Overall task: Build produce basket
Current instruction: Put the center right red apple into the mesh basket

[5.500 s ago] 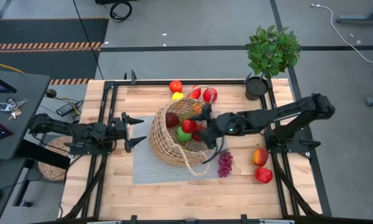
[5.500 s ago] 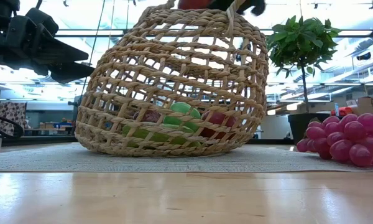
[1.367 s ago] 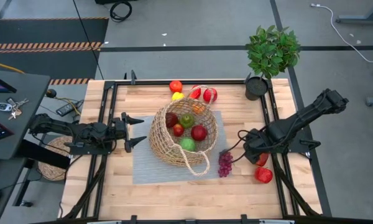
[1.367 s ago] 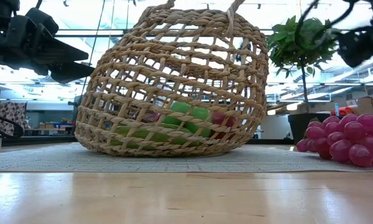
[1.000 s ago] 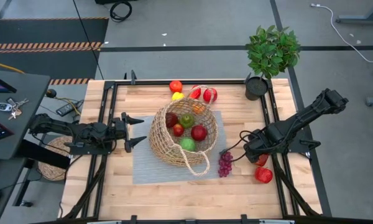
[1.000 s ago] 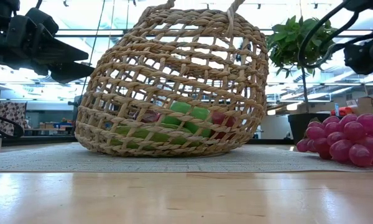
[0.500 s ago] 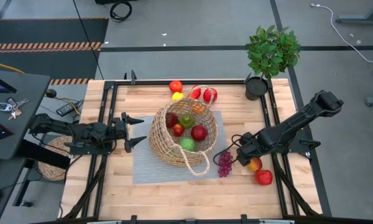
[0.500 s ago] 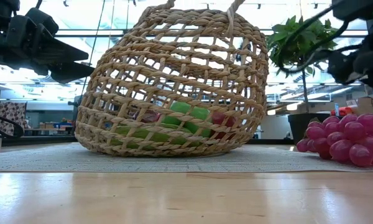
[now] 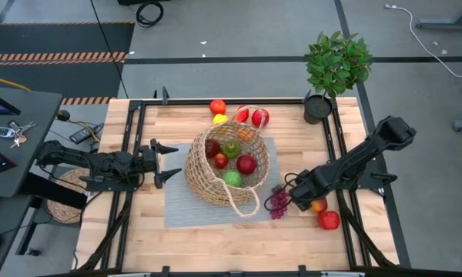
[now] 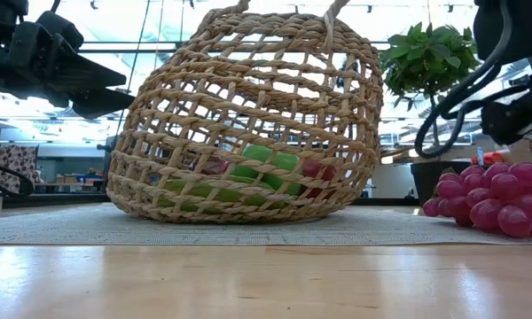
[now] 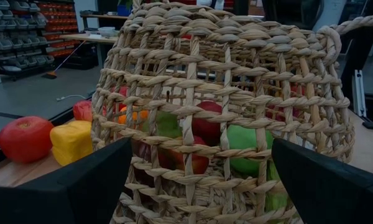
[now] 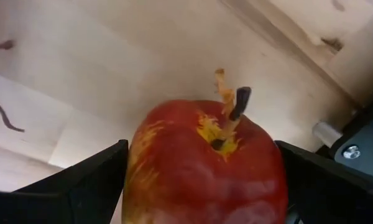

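The basket (image 9: 227,171) stands on a grey mat (image 9: 183,206) in the middle of the wooden desk (image 9: 208,240), its looped handle hanging toward the near edge. Inside lie a dark red piece, a green apple (image 9: 231,148), a small red fruit, a red apple (image 9: 246,164) and a bright green piece (image 9: 232,178).

At the left edge of the desk the left gripper (image 9: 166,162) hovers just beside the basket, pointing at its wall, fingers (image 11: 56,193) spread wide and pinching nothing. Its wrist view looks through the weave at the red and green produce.

Behind the basket, on the bare wood, sit a red tomato-like piece (image 9: 218,106), a yellow bell pepper and two red pieces (image 9: 252,116) close to the rim.

Right of the basket, purple grapes (image 9: 278,202) lie at the mat's corner. The right gripper (image 9: 302,196) is low over the desk just beside them, fingers (image 12: 74,186) spread on either side of a red-and-yellow apple (image 12: 205,162), not yet closed on it. Another red apple (image 9: 329,220) lies near it. A potted plant (image 9: 335,69) stands at the far right corner.
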